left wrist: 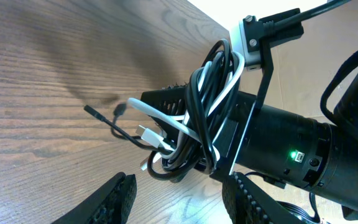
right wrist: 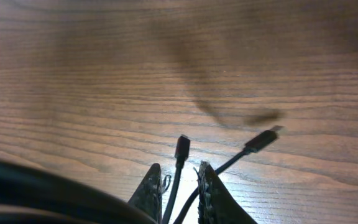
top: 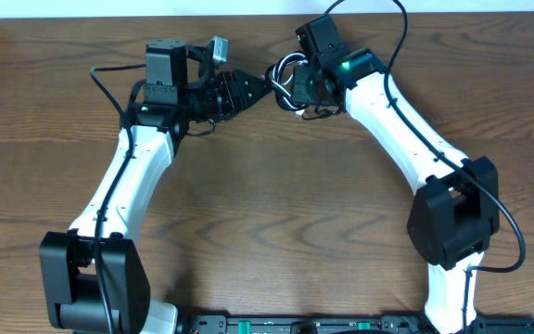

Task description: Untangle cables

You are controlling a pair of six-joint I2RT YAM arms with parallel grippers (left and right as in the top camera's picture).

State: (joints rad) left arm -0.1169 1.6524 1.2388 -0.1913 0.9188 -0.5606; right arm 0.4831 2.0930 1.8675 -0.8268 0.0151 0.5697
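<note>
Right claw (right wrist: pixel 178 186) almost closed, pinching black cable (right wrist: pixel 181 149), black cable looped together with white cable (left wrist: pixel 151 135), both held off desk (left wrist: pixel 42 93), left claw (left wrist: pixel 179 183) partly open, empty, just beside the cables

Tangled black and white cables (left wrist: pixel 199 118), wooden table (left wrist: pixel 42 93), left pincer (left wrist: pixel 180 196) parted

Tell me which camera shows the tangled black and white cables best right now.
Left wrist view: the cable bundle sits large mid-frame, its black and white loops visibly wound together. Overhead shows it only as a small, distant clump. Right wrist view shows just two black plug ends, not the tangle itself.
</note>
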